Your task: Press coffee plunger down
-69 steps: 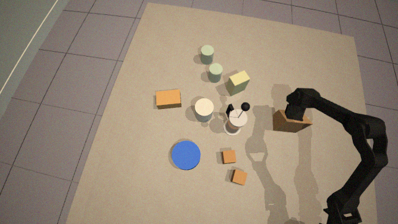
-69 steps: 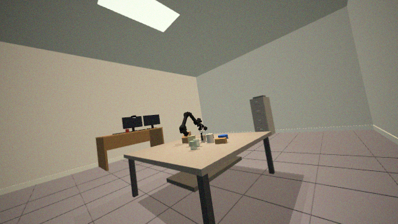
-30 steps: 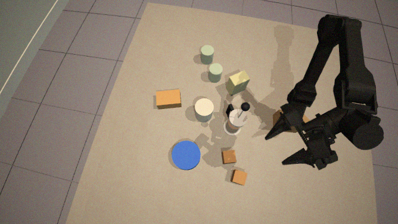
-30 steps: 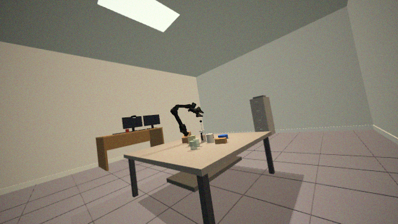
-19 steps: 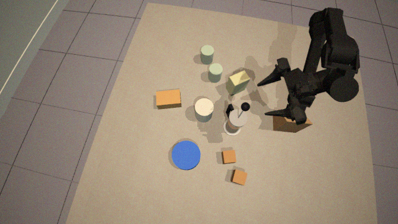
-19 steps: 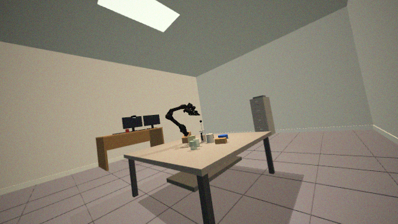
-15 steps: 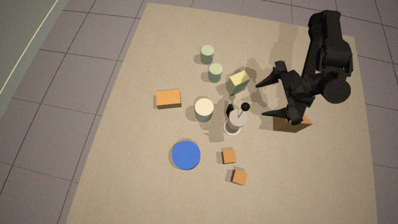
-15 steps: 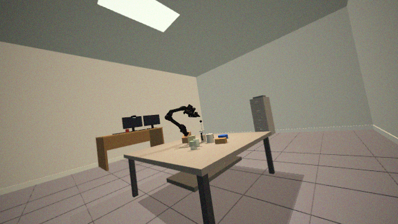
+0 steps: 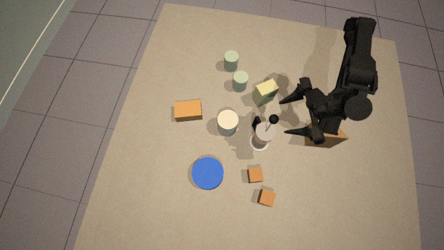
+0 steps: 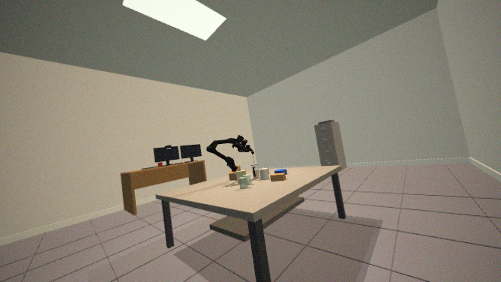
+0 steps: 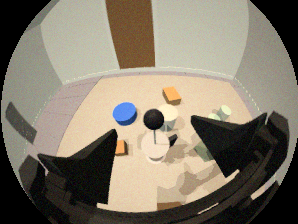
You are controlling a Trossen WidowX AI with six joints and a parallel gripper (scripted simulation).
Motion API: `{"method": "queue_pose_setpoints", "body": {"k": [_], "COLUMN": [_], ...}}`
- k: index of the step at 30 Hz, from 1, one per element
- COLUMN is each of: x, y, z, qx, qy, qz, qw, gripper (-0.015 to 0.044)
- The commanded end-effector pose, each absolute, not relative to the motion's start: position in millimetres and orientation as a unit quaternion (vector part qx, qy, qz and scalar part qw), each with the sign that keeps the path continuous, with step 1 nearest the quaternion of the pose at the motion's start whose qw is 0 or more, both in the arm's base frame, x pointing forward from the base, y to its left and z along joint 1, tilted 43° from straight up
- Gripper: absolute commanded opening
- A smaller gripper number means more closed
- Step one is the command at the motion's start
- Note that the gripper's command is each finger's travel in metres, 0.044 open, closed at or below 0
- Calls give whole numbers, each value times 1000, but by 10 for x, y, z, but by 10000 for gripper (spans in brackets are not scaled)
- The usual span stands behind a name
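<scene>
The coffee press (image 9: 264, 131) (image 11: 155, 146) stands upright on the table, with a pale lid, a white base ring and a black side handle (image 9: 256, 123) (image 11: 173, 140). Its plunger is up: a thin rod rises well above the lid to a black ball knob (image 9: 274, 119) (image 11: 153, 119). My gripper (image 9: 282, 117) (image 11: 154, 126) is open and empty, with the fingers wide apart and pointing toward the knob. In the wrist view the knob shows between the fingertips; in the top view it lies just beyond them. Contact is not visible.
A cream cylinder (image 9: 227, 120) (image 11: 167, 114) stands close beside the press. A yellow-green block (image 9: 267, 87), two green cylinders (image 9: 231, 56) (image 9: 240, 77), an orange block (image 9: 187, 108), a blue disc (image 9: 207, 173) and two small orange cubes (image 9: 255, 175) (image 9: 267, 197) are around it. A brown block (image 9: 339, 134) is under the arm.
</scene>
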State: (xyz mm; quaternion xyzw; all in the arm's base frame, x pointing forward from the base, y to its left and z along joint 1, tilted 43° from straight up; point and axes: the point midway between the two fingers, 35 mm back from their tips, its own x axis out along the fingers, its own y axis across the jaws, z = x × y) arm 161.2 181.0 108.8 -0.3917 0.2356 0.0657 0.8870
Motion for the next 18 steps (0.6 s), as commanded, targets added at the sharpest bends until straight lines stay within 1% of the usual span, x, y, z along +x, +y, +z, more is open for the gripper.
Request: {"method": "queue_pose_setpoints", "body": {"k": [1, 18], "x": [1656, 1887], "y": [1808, 1780], "z": [1059, 964], "qx": [-392, -392], "qy": [236, 232], "qz": [67, 64], "qw": [887, 888], "gripper": [440, 440]}}
